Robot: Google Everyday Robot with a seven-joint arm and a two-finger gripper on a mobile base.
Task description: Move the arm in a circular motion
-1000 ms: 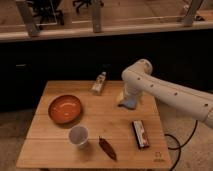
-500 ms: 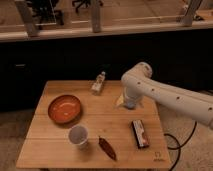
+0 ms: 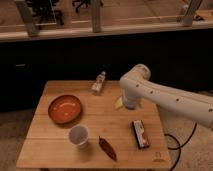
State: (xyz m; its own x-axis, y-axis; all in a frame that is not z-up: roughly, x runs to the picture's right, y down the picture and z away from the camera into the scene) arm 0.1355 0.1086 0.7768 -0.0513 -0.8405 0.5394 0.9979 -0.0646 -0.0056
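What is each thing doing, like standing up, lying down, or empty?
arm: bent over the right side of the table.
claw: low at the arm's end, beside the yellow thing.
orange bowl: upright, empty.
white cup: upright.
small bottle: lying down near the back edge.
snack bar: lying flat.
dark red packet: lying flat.
yellow thing: partly hidden by the arm.

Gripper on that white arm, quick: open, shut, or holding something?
Gripper: open; it hangs over the table, under the arm and its bend.
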